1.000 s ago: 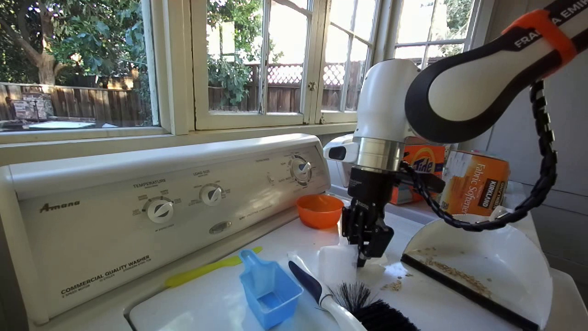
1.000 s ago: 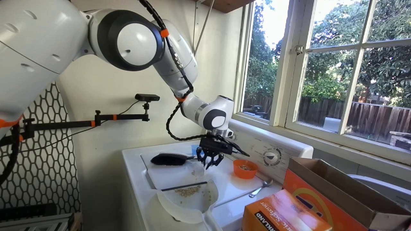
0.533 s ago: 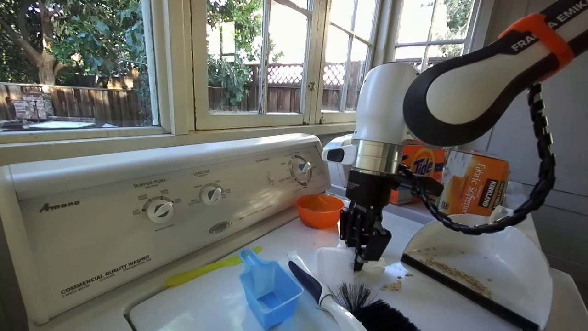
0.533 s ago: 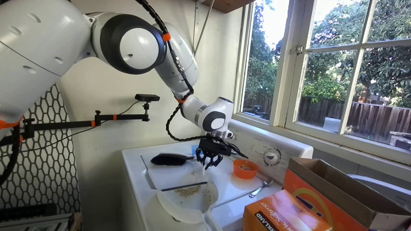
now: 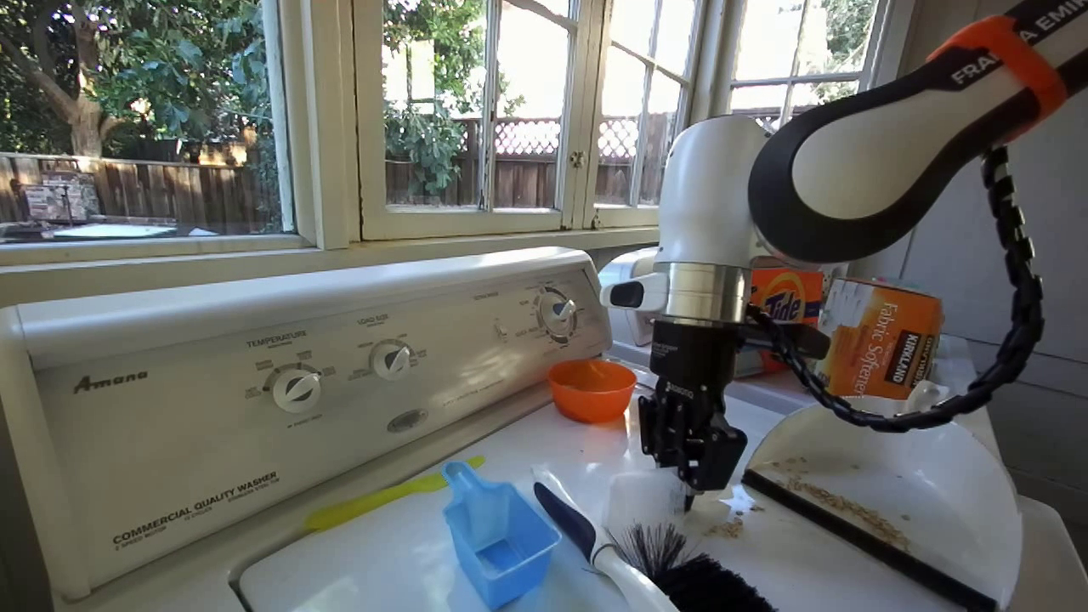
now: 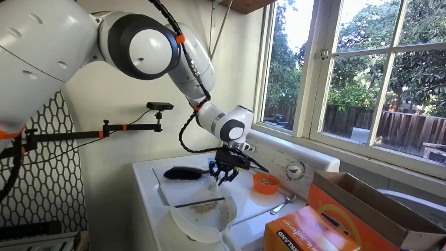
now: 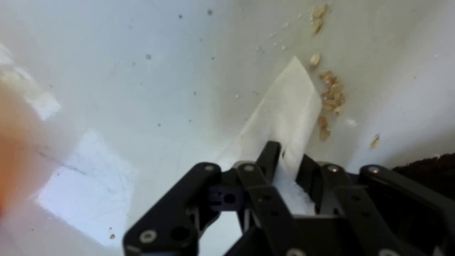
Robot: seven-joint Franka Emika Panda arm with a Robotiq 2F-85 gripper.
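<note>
If I press too hard, the thin white sheet (image 7: pixel 284 106) could crumple or slip, since only a narrow fold sits in my grip. A quick sweep might scatter the flakes (image 7: pixel 333 94) right by its edge, and swinging wide could nudge the nearby brush (image 5: pixel 710 585) or jolt the dustpan (image 5: pixel 931 459), spilling what lies in it. My hand (image 7: pixel 288 165) is nearly closed, pinching the sheet low over the washer lid (image 5: pixel 382 544), between brush and orange bowl (image 5: pixel 592 391); I can't tell whether the sheet touches the lid.
</note>
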